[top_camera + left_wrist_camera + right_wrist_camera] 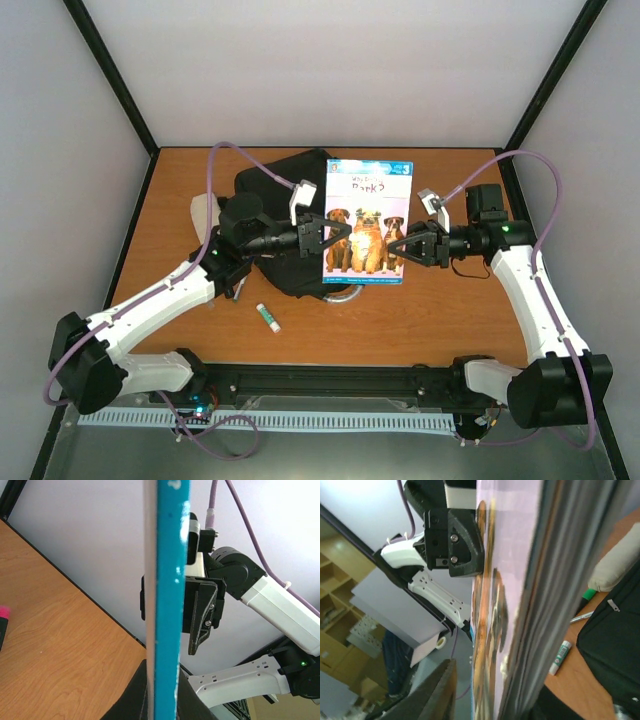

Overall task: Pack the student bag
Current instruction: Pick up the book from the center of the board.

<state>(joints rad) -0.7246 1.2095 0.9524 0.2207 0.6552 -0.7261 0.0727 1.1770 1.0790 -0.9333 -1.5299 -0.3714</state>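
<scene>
We can read only the book (367, 222) cover: its title begins "Why" and ends "Bark?". The glue stick (268, 317) label is too small for us.

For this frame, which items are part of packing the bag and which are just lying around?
In the job: student bag, dog book held by left pincer.
Lying about: glue stick, green marker.
</scene>
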